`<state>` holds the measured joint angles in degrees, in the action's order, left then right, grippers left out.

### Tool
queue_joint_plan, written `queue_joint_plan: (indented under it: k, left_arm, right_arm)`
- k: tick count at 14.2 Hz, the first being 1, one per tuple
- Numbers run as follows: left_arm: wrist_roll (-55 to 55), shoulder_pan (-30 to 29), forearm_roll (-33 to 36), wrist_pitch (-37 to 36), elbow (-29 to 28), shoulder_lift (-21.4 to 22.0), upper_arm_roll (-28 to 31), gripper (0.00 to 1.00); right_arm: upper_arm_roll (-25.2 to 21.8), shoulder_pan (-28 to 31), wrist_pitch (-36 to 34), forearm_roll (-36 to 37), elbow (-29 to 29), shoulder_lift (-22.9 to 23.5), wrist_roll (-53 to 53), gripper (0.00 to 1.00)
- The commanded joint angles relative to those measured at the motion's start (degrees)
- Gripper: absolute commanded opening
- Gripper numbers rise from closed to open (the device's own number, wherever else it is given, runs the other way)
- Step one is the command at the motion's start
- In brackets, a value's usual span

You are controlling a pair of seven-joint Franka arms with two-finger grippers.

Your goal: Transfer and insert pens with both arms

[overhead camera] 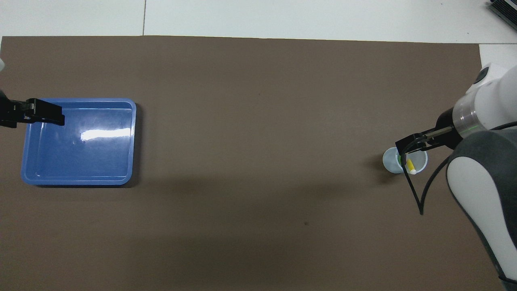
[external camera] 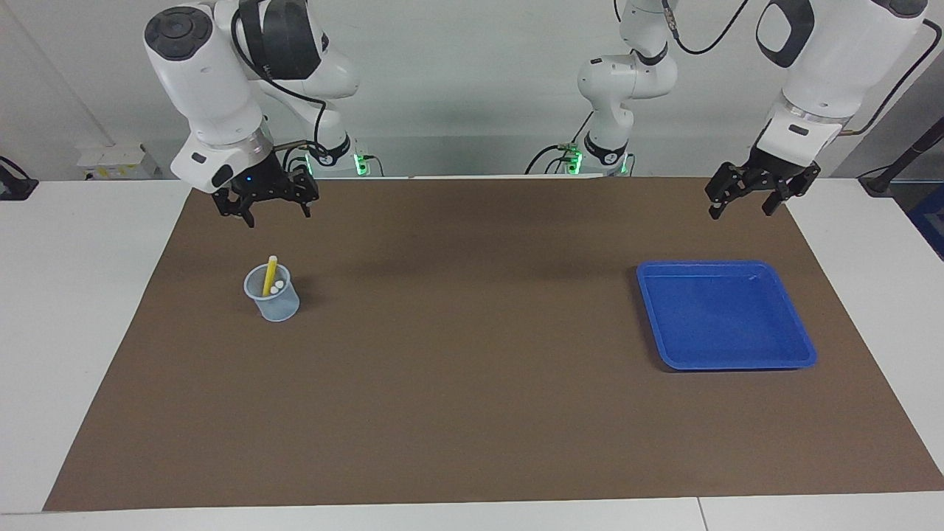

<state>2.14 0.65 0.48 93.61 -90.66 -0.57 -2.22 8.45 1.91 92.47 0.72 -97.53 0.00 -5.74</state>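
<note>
The pens (external camera: pixel 271 276) are seen standing in the cup (external camera: pixel 273 299), apparently all three; the tray (external camera: pixel 726 315) beside it lies bare. Both hands, left (external camera: pixel 743 199) and right (external camera: pixel 271 207), are held wide, empty.

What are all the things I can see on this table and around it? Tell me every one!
Brown paper mat: one, brown, covering most of the white table.
Small translucent plastic cup: one, pale blue-grey, on the mat toward the right arm's end.
Yellow marker pen: one, yellow with a whitish cap, standing tilted in the cup.
Other pens in the cup: two more whitish caps show; a bit of green shows from overhead.
Shallow blue plastic tray: one, blue, nothing in it, on the mat toward the left arm's end.
White bases of the robot's two arms, with green lights: two, at the robots' edge of the table.
Right hand: black, open, raised over the mat.
Left hand: black, open, waiting over the blue tray.
</note>
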Motion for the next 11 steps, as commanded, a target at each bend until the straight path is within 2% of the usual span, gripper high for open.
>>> queue_joint_plan:
  k: [1, 4, 7, 11]
  left_arm:
    - [-0.21, 0.67, -0.74, -0.18, -0.04, 0.22, 0.81, 1.00]
    - [-0.21, 0.67, -0.74, -0.18, -0.04, 0.22, 0.81, 1.00]
    - [-0.21, 0.67, -0.74, -0.18, -0.04, 0.22, 0.81, 1.00]
    - [-0.21, 0.67, -0.74, -0.18, -0.04, 0.22, 0.81, 1.00]
  right_arm:
    - [0.17, -0.76, -1.24, 0.77, 1.55, 0.53, 0.38, 1.00]
    - [-2.38, -3.66, -1.24, 0.51, 1.55, 0.09, 0.47, 1.00]
    - [-4.13, -3.93, -1.50, 0.07, 1.29, -0.35, 0.90, 1.00]
    - [-4.40, -4.80, -1.76, -2.74, 1.55, -0.61, 4.07, 1.00]
